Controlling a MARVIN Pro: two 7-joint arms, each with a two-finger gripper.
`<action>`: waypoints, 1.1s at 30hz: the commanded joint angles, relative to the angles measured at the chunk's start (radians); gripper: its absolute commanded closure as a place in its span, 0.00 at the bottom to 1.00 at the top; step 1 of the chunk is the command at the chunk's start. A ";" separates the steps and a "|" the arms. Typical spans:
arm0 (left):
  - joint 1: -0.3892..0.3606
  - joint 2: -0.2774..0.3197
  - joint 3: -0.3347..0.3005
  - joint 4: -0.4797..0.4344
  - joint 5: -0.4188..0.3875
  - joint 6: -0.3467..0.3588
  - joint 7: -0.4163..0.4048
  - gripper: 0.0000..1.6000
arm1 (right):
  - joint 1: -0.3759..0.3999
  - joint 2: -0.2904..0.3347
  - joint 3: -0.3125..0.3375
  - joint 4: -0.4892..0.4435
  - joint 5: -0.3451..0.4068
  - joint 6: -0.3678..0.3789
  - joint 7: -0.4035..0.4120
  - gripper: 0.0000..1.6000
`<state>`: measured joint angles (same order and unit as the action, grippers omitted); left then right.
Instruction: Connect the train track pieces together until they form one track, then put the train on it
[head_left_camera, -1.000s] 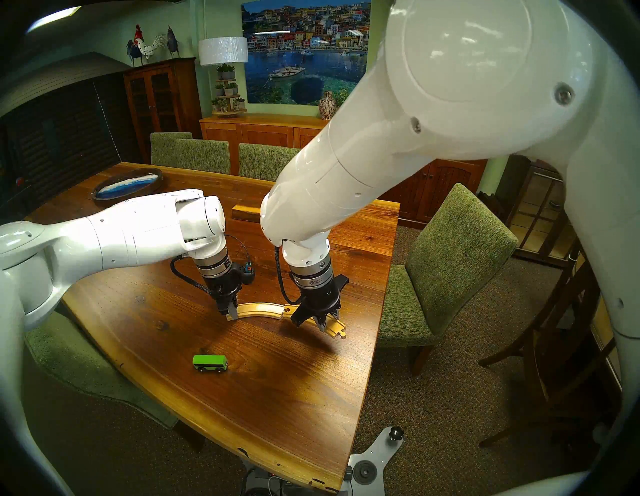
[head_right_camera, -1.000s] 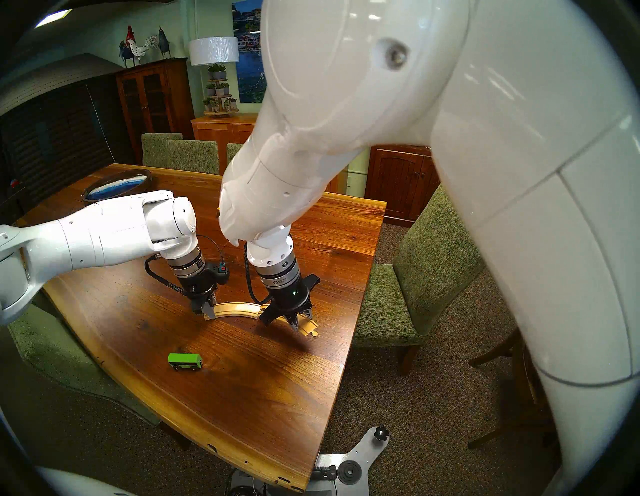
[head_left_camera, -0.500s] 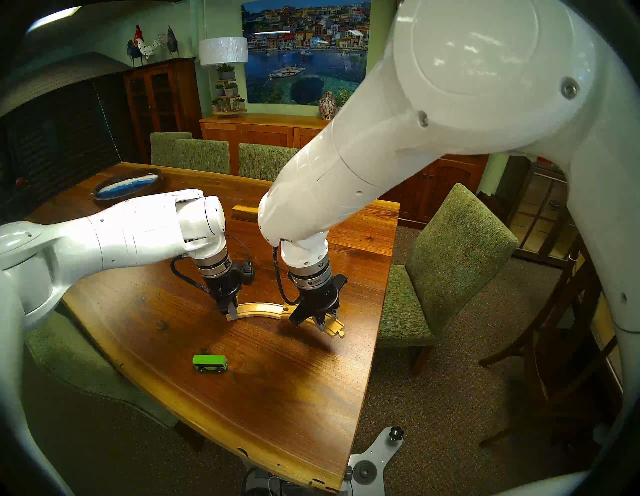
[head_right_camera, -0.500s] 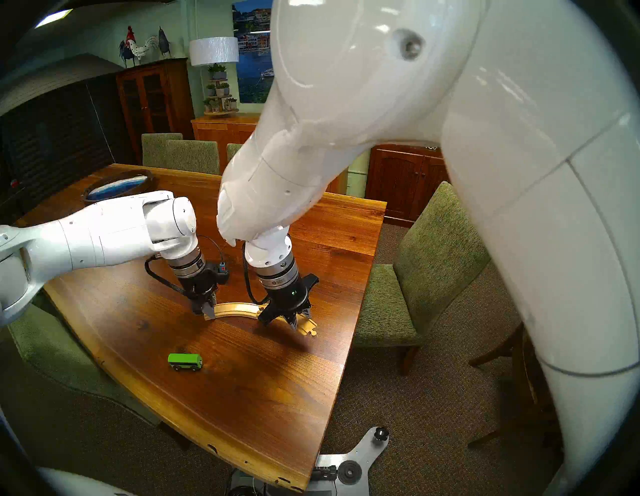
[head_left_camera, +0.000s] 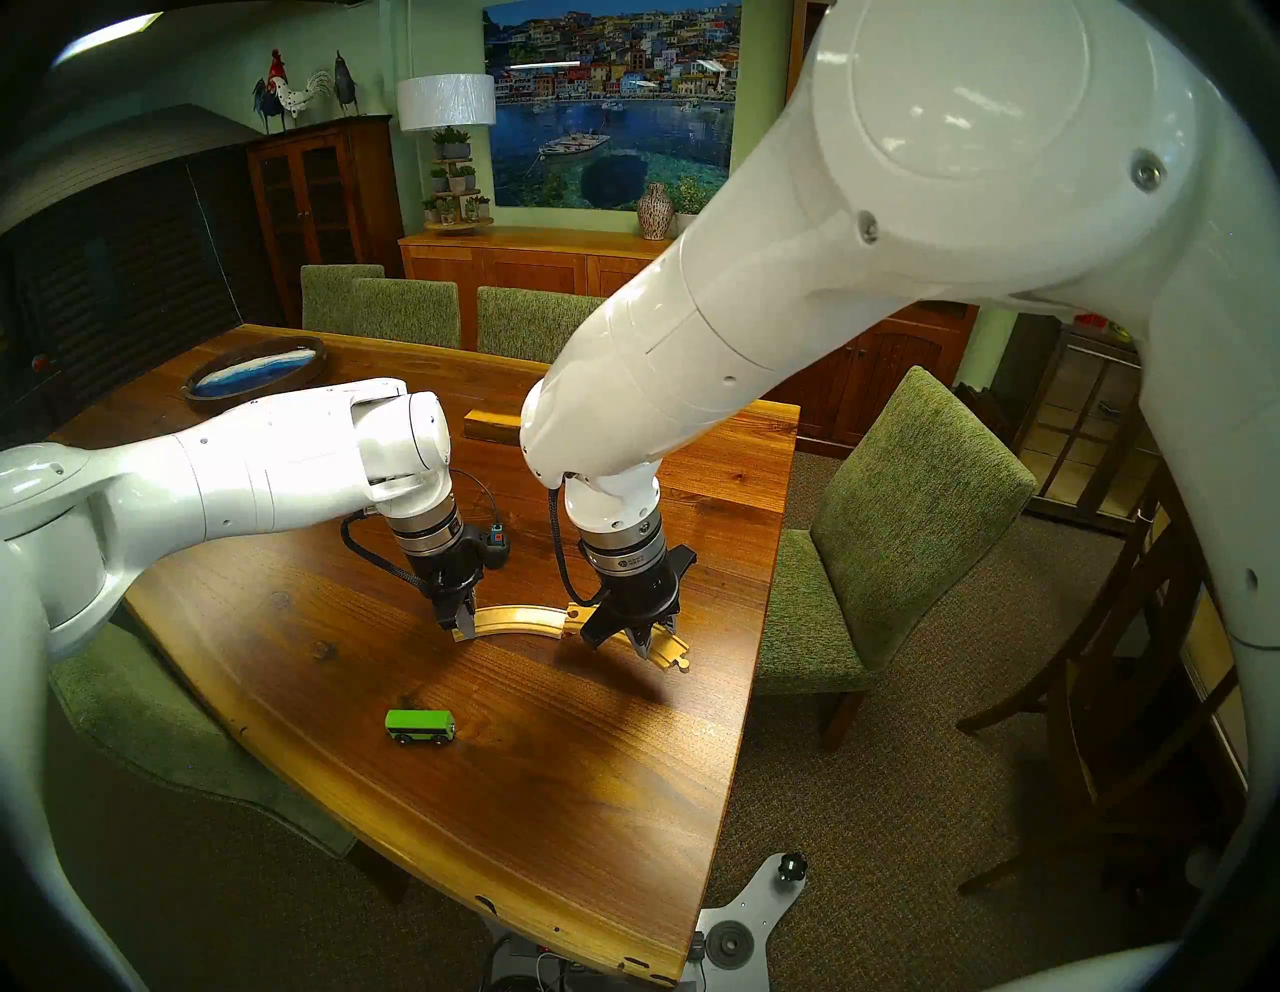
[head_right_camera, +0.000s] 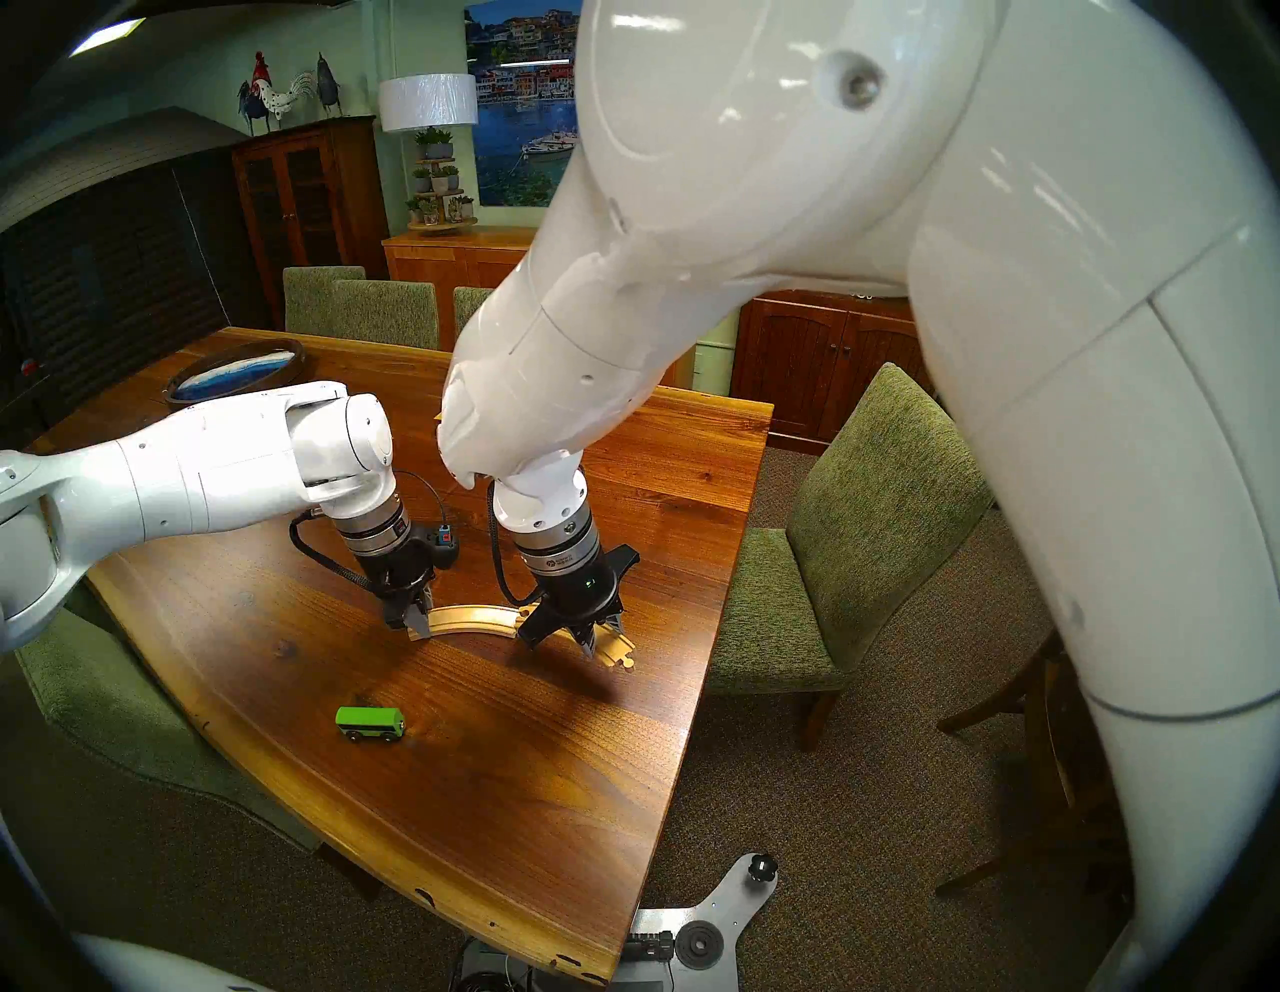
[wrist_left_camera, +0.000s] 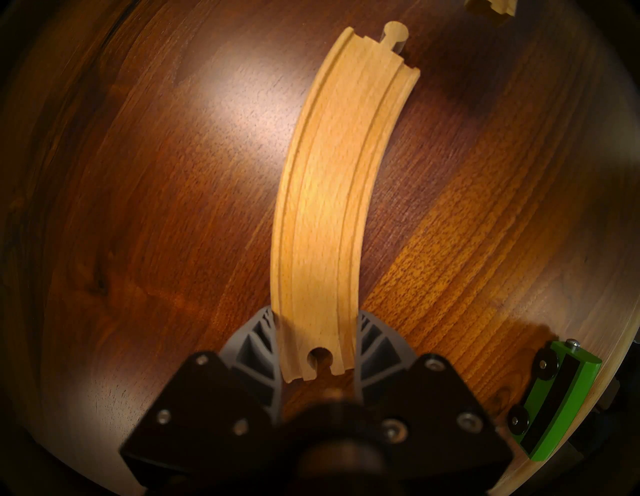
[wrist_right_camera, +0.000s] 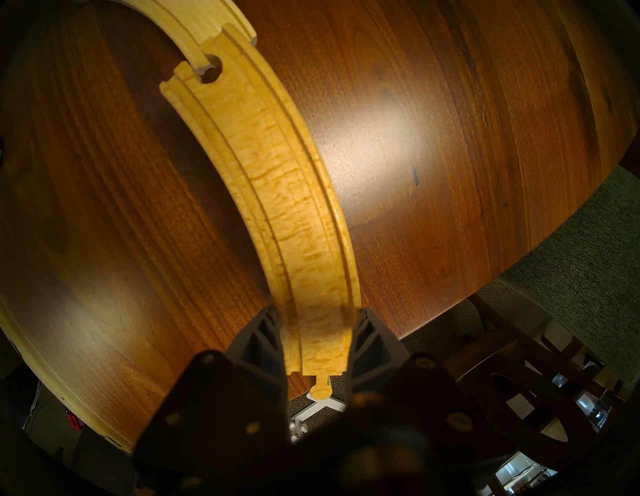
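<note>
No legible writing: a small round mark on the right wrist collar cannot be read.

Count: two track pieces, one train, two tools, one tabletop (head_left_camera: 554, 796).

The left tool (head_left_camera: 463, 632) pinches the socket end of the left track piece (head_left_camera: 519, 618). The right tool (head_left_camera: 641, 648) pinches the right track piece (head_left_camera: 668, 654) near its peg end. The pieces do not meet yet: the right one is held above and apart from the left one, the two forming an arc.

The right wrist view shows no joint yet: the right piece's socket (wrist_right_camera: 211, 69) overlaps the left piece's end only in the picture. The left wrist view shows a free peg (wrist_left_camera: 394, 33).

The train (head_left_camera: 420, 726) stands near of the arc, well apart.
</note>
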<state>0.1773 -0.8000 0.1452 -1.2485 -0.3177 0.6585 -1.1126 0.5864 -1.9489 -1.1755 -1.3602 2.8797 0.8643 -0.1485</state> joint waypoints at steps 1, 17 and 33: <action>-0.019 -0.002 -0.012 0.000 0.000 -0.001 0.000 1.00 | 0.011 0.051 0.012 -0.009 0.000 -0.028 -0.021 1.00; -0.019 -0.002 -0.013 0.001 0.001 -0.001 -0.001 1.00 | -0.055 0.125 0.033 -0.015 0.000 -0.077 -0.065 1.00; -0.018 -0.002 -0.014 0.001 0.002 -0.001 -0.001 1.00 | -0.110 0.185 0.086 0.002 0.000 -0.093 -0.124 1.00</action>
<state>0.1787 -0.7998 0.1428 -1.2484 -0.3156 0.6587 -1.1140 0.4699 -1.8085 -1.1141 -1.3769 2.8791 0.7672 -0.2447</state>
